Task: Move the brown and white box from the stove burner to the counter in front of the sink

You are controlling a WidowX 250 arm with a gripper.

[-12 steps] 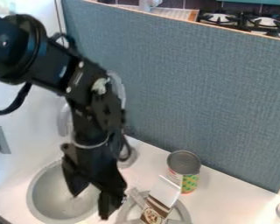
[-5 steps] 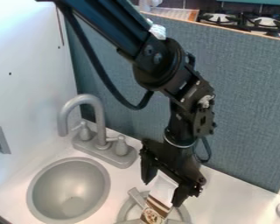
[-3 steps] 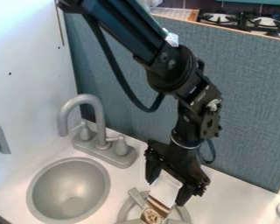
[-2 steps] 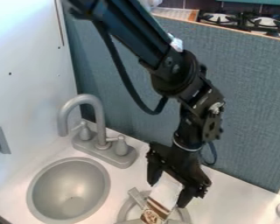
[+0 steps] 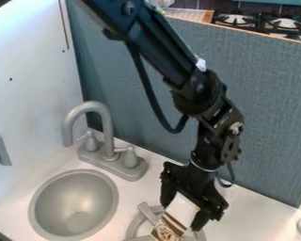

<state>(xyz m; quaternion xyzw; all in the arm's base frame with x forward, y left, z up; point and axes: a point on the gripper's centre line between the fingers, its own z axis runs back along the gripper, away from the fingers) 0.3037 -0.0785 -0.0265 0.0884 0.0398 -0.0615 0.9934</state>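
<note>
Straddling the white-and-brown carton (image 5: 168,228) with spread fingers, the gripper (image 5: 182,214) hangs in front of the blue-grey partition (image 5: 266,132), well right of the sink basin (image 5: 75,200). The bottom edge crops the carton over the grey ring (image 5: 133,227); finger contact is unclear.

White countertop: one fixed camera looks down at a slant on the white countertop (image 5: 257,219) from above its near side, close enough that the bottom edge crops it.
Blue-grey textured panel: the view faces the tall blue-grey textured panel (image 5: 275,117) obliquely (its foot slopes down to the right).
Round grey basin: at lower left, the camera looks down into the round grey basin (image 5: 75,204).
Black-grated stove: farther off, the black-grated stove (image 5: 260,21) shows over the panel's top edge.
</note>
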